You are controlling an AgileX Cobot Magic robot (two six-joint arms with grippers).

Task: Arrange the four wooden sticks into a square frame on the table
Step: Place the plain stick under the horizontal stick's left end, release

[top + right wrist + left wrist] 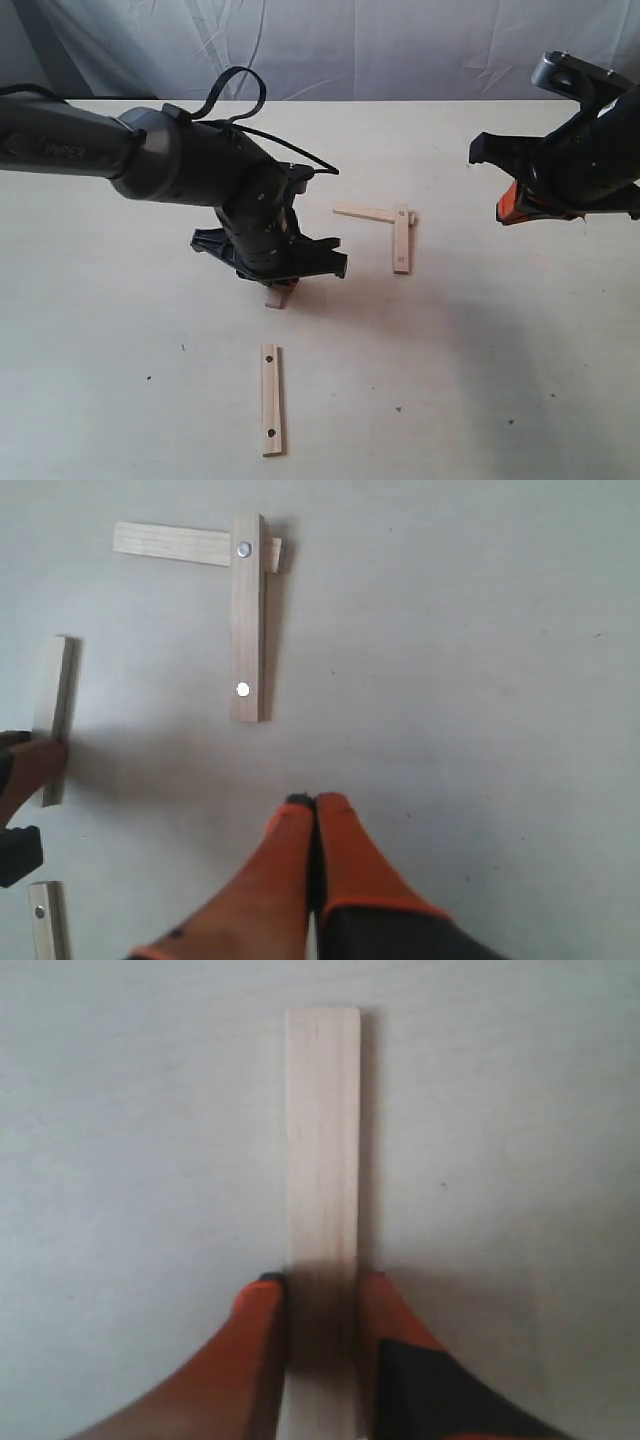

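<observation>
**Fig.** Desk (520, 380) w/ square frame approx. half built. We see the left hand (318, 1295) closed on a plain stick (322, 1140), fingers against its two sides, most of the stick projecting ahead of the fingertips. The right hand (315, 805) has its fingers pressed together and holds nothing. Ahead of the right hand, 2 sticks cross as an L corner (401, 214). The 4th stick (270, 398), holed, lies loose, well apart from both hands. Remaining, in our judgement: 2 sides.
</observation>
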